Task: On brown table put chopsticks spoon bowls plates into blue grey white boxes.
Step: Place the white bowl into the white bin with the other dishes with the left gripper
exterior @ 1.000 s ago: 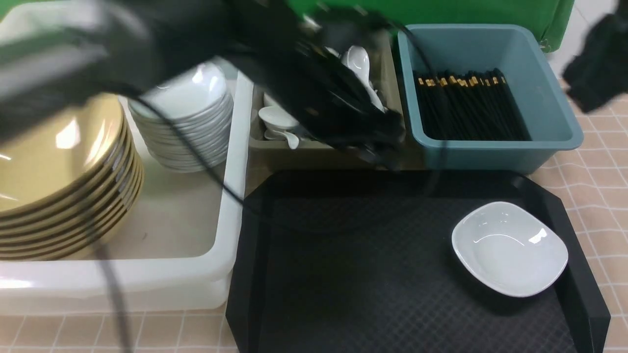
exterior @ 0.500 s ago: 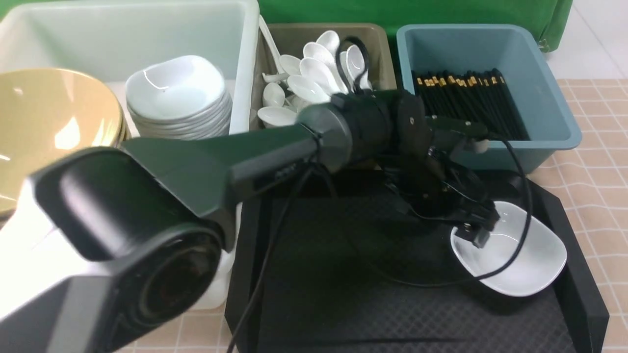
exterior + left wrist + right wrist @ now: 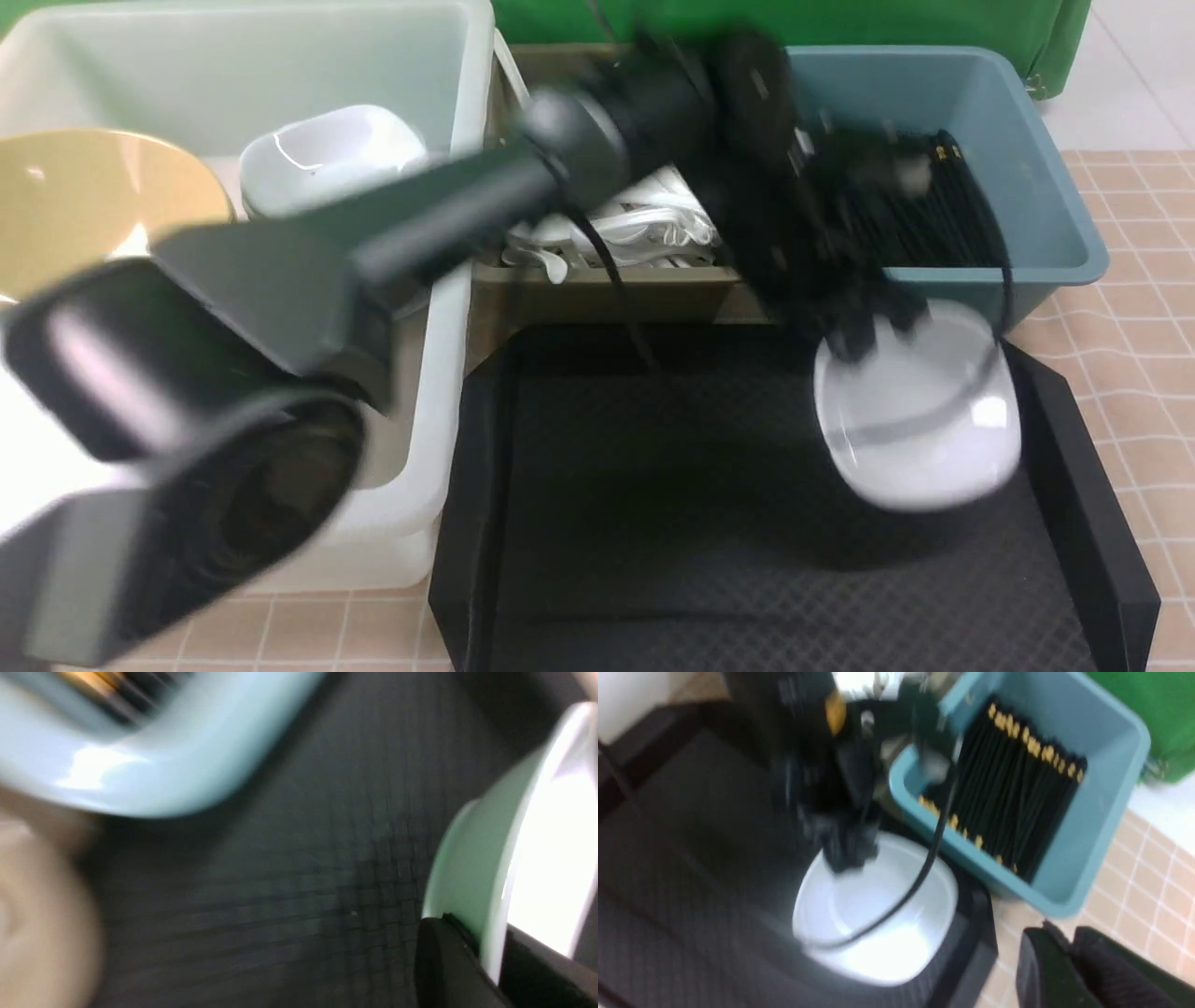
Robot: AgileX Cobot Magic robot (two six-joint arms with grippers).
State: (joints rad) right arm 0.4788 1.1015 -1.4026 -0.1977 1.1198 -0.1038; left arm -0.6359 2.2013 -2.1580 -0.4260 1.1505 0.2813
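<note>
A small white plate (image 3: 920,420) hangs tilted just above the black tray (image 3: 653,504), blurred by motion. My left gripper (image 3: 859,331) is shut on the plate's far rim. In the left wrist view its fingers (image 3: 439,961) pinch that rim of the plate (image 3: 467,868). My right gripper (image 3: 1064,935) is part open and empty over the brown table (image 3: 1148,858), beside the blue box (image 3: 1092,826). Chopsticks (image 3: 943,215) lie in the blue box (image 3: 1055,224), and spoons (image 3: 653,233) in the grey box (image 3: 597,289). More plates (image 3: 327,154) and yellow bowls (image 3: 84,196) are stacked in the white box (image 3: 448,308).
My left arm (image 3: 448,215) reaches across the white box and the grey box. The black tray's raised walls (image 3: 1074,420) surround the lifted plate. A green cloth (image 3: 840,19) hangs behind the boxes.
My left arm swung from over the grey box down to the plate on the tray. Its gripper shut on the rim and has lifted the plate up and back.
</note>
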